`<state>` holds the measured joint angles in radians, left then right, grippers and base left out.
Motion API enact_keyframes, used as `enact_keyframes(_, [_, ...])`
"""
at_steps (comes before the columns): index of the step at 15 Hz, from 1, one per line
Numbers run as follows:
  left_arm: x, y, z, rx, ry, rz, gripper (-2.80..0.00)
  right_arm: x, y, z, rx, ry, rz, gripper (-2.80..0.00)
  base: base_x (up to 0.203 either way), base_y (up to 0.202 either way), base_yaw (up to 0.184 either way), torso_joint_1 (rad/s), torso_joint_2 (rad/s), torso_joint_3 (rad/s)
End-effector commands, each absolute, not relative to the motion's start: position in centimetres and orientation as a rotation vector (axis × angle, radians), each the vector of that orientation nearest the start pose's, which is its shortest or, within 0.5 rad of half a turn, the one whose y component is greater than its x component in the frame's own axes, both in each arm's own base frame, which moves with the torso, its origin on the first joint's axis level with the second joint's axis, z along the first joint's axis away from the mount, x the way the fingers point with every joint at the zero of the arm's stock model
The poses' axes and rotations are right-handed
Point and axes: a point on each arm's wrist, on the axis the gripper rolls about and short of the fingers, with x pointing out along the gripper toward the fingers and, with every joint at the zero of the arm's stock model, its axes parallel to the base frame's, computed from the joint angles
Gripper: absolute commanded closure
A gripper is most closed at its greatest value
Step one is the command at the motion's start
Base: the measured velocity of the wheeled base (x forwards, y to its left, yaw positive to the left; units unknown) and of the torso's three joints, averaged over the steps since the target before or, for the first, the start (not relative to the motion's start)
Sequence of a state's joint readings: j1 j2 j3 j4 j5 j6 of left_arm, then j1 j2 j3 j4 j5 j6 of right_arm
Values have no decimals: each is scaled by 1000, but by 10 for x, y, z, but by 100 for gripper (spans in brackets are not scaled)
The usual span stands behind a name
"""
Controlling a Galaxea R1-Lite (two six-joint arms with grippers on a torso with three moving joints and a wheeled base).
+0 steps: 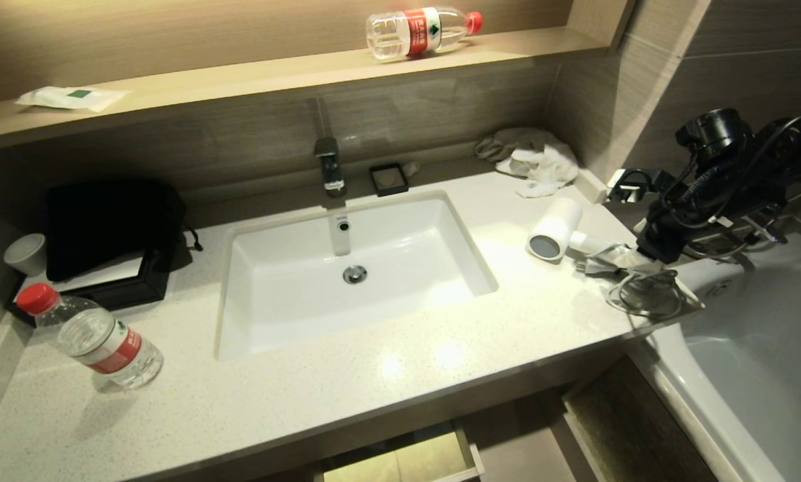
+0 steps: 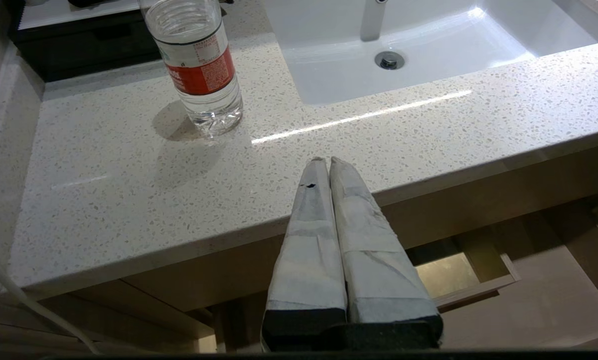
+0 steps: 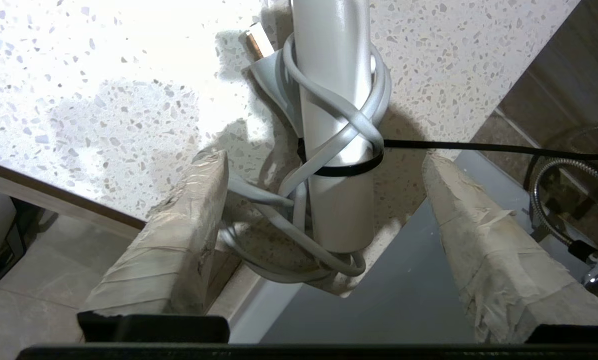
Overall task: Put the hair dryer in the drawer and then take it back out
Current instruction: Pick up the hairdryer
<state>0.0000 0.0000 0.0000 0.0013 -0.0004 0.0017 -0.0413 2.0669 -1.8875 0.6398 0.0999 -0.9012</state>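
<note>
Head view: dryer point(image 1: 555, 229) lying on counter point(image 1: 387, 375) right of sink point(image 1: 346, 268), handle and cord point(image 1: 648, 294) at counter's right corner. Drawer point(image 1: 407, 462) open below counter. Right gripper point(image 3: 323, 160): fingers spread, straddling the handle, not touching. Left gripper point(image 2: 326, 162): fingers pressed together, empty, over counter's front edge.

Speckled glossy stone counter point(image 1: 373, 388); smooth white plastic hair dryer point(image 1: 557, 231); wood-grain drawer point(image 1: 400, 462).

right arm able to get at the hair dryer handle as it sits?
Probably yes. The right end effector is open, straddling the hair dryer handle on the countertop; only its wrapped cord lies between.
</note>
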Motion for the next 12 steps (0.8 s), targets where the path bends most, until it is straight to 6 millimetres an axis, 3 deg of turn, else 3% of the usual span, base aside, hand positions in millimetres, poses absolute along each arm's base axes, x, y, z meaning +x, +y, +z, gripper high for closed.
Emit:
enact_keyframes(1, [-23, 0, 75, 2, 2, 0, 0, 405, -12, 227, -778, 716, 459, -280, 0, 0, 0, 0, 0, 0])
enact_keyframes(12, [-23, 0, 75, 2, 1, 0, 0, 424, -2, 208, -774, 668, 537, -280, 0, 0, 0, 0, 0, 0])
